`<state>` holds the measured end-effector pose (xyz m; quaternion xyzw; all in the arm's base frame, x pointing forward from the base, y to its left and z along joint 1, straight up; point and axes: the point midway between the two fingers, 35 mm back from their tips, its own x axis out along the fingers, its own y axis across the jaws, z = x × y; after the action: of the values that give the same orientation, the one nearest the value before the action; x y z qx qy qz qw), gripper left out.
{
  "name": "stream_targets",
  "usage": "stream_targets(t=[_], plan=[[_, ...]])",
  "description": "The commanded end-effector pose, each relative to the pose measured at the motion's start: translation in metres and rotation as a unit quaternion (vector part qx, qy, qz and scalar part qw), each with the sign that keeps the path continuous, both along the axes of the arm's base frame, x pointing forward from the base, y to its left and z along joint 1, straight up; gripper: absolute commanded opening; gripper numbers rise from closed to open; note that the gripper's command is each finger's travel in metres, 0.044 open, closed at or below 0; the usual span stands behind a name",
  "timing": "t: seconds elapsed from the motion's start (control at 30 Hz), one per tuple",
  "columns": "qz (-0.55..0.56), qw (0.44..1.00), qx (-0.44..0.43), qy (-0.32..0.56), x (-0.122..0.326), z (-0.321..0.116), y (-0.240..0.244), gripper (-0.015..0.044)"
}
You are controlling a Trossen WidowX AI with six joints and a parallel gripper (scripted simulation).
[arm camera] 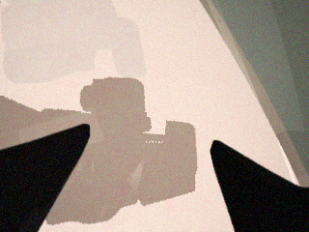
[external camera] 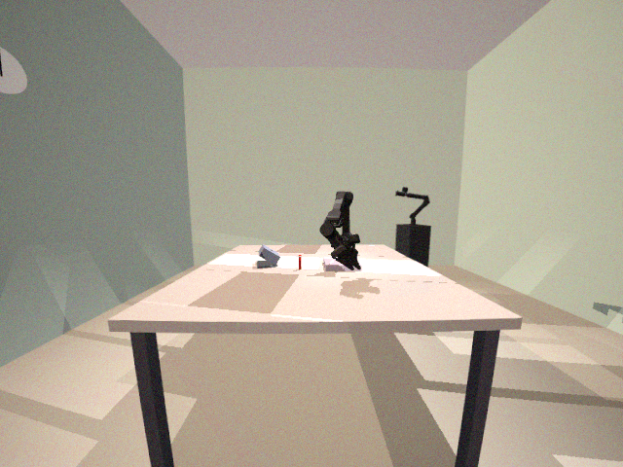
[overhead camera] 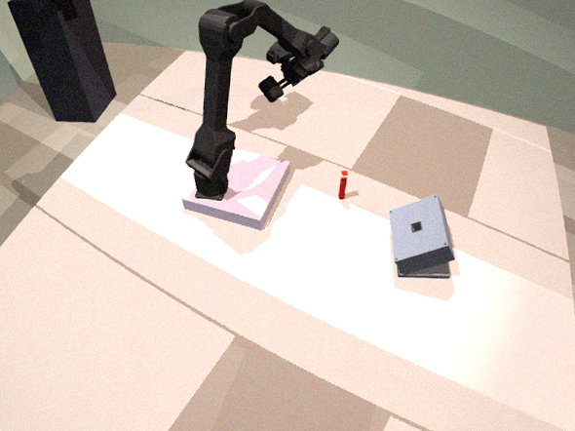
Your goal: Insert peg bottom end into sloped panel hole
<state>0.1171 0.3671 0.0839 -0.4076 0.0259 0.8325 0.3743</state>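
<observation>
A slim red peg [overhead camera: 342, 187] [external camera: 300, 262] with a pale band near its top stands upright on the table [overhead camera: 123, 274] [external camera: 311, 326]. The blue-grey sloped panel [overhead camera: 431, 216] [external camera: 270, 255] stands on a base beyond the peg from the arm; its face has one dark, square-looking hole [overhead camera: 416, 226]. My gripper [overhead camera: 272, 89] [external camera: 354, 268] [arm camera: 152, 137] is open and empty above the table, well to the side of the peg. The wrist view shows both fingertips wide apart, with only table and shadows below; neither peg nor panel appears there.
The arm stands on a low pink-lilac slab [overhead camera: 227, 216], which lies between the gripper side and the table's near part in the top view. A dark pedestal [overhead camera: 64, 63] [external camera: 412, 243] carrying another small arm stands beyond the table edge. The wrist view shows a table edge at right.
</observation>
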Motion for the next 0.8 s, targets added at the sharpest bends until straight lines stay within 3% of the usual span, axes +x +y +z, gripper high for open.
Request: stream_targets(t=[0.0, 0.37, 0.77], plan=[[-0.067, 0.997, -0.035, 0.011, 0.024, 0.001, -0.011, 0.044], [-0.233, 0.964, -0.119, 0.05, 0.076, -0.001, -0.049, 0.044], [-0.407, 0.887, -0.194, 0.095, 0.123, 0.0, -0.102, 0.044]])
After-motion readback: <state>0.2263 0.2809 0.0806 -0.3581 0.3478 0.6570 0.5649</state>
